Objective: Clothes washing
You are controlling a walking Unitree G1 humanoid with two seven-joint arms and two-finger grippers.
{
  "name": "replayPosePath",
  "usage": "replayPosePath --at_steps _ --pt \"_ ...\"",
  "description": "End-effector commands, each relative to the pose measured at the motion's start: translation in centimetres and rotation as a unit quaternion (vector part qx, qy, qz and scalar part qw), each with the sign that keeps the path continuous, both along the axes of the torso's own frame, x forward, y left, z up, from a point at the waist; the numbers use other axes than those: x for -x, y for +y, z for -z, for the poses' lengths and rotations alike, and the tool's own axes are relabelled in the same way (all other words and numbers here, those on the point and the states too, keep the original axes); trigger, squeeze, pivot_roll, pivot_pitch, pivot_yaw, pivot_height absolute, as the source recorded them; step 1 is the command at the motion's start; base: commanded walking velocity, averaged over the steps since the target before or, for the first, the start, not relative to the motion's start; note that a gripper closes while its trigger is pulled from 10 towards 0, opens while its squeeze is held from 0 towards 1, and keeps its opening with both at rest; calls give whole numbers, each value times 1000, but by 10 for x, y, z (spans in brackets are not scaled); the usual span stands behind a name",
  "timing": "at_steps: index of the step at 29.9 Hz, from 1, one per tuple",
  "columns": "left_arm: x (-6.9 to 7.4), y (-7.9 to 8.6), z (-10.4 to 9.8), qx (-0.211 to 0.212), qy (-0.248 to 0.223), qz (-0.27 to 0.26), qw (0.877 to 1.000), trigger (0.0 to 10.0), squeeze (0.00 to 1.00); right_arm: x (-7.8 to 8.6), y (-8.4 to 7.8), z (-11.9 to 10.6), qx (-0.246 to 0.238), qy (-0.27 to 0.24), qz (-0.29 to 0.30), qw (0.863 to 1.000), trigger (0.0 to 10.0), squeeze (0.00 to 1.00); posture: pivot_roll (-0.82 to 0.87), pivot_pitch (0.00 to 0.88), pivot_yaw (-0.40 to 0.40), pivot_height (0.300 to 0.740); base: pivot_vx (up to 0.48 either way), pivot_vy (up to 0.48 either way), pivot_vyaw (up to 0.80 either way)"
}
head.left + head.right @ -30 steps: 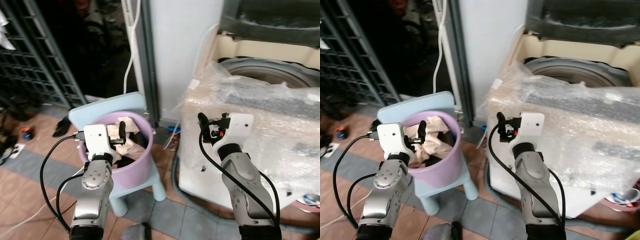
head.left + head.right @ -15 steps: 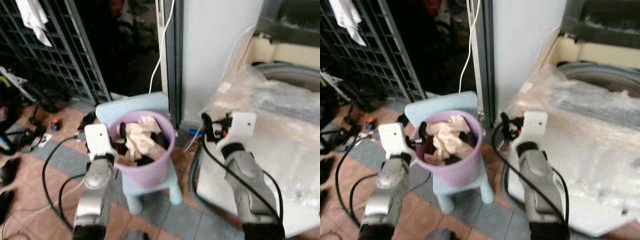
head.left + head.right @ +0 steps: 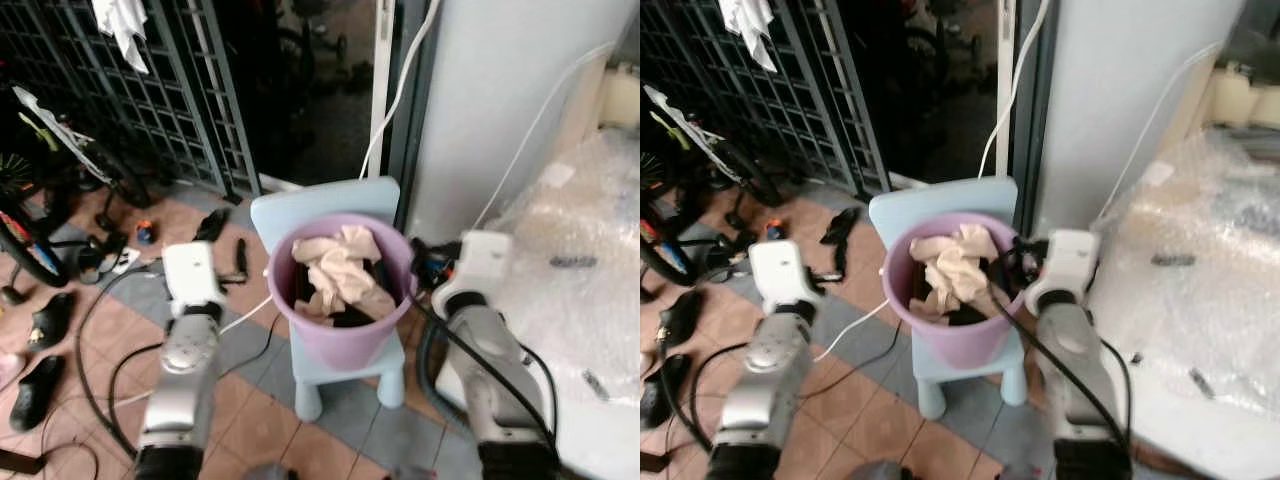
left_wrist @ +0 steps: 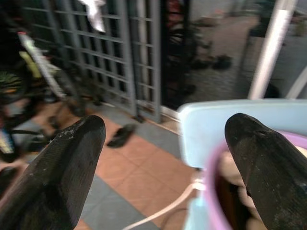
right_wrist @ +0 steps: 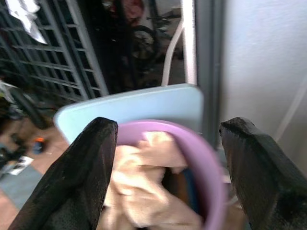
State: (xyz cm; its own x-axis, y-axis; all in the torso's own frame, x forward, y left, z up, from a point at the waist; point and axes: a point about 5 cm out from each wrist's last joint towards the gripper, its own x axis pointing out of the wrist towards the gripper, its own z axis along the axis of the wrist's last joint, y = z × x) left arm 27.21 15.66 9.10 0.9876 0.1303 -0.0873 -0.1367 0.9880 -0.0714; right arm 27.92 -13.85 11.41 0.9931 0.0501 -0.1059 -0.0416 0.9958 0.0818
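A purple bucket (image 3: pixel 345 340) stands on a light blue child's chair (image 3: pixel 310 205), holding crumpled beige clothes (image 3: pixel 340 270) over darker ones. My left gripper (image 4: pixel 165 123) is open and empty, left of the bucket at rim height, with the rim just past one finger. At the bucket's right rim my right gripper (image 3: pixel 425 262) is also open and empty. In the right wrist view the bucket (image 5: pixel 201 158) and clothes (image 5: pixel 144 191) lie ahead between the fingers. The washing machine (image 3: pixel 580 230), wrapped in bubble plastic, is at the right.
A dark metal grille gate (image 3: pixel 180 90) runs along the back left, with a bicycle (image 3: pixel 30 200) beside it. Shoes (image 3: pixel 45 320) and cables lie on the tiled floor at the left. A white pillar (image 3: pixel 500 100) with a white cord (image 3: pixel 400 90) rises behind the chair.
The whole view has swung left, so the bucket is now central and the washer drum is out of frame. My left gripper has left the bucket's rim; my right gripper has reached it.
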Motion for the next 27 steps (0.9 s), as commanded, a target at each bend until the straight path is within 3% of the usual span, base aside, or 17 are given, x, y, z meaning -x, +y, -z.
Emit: replayPosePath --at_steps 1,8,14,20,27 --pt "0 -3 -3 2 -4 10 1000 10000 0 -1 -5 0 6 2 9 1000 10000 0 -71 0 112 740 0 0 0" --pt "5 1 5 12 8 -4 1000 10000 0 -1 -5 5 56 19 -20 998 10000 0 -68 0 99 740 236 0 63" --pt "6 0 6 13 11 -1 1000 10000 0 -6 -8 5 57 26 -16 998 10000 0 -70 0 94 740 379 0 486" --pt "7 -2 8 17 12 0 1000 10000 0 -11 -18 7 53 38 -6 998 10000 0 -72 0 93 740 423 0 0" --pt "7 -4 8 19 13 5 1000 10000 0 -10 -17 13 60 58 -13 996 10000 0 -73 0 91 740 431 0 0"
